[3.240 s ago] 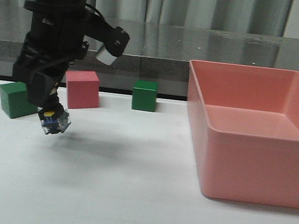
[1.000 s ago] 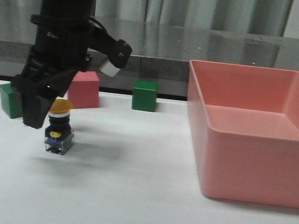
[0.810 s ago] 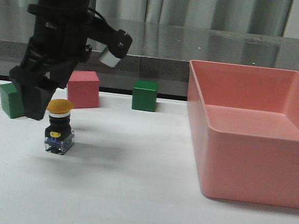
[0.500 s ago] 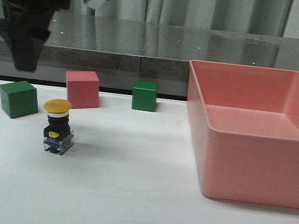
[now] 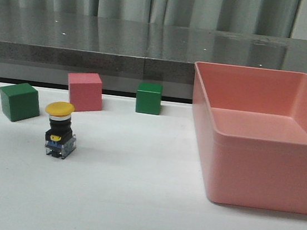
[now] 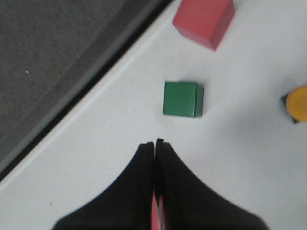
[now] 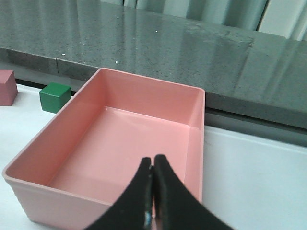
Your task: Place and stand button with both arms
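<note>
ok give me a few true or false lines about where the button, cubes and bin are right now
1. The button stands upright on the table, yellow cap on top. True.
2. The button sits inside the pink bin. False: it is on the table, left of the bin, and the bin holds nothing.
3. A gripper is clamped on the button. False: no arm shows in the front view; the left gripper and right gripper are both shut on nothing.
4. The pink cube is between two green cubes, one to the left and one to the right. True.
5. The button touches the pink cube. False: bare table separates them.
</note>
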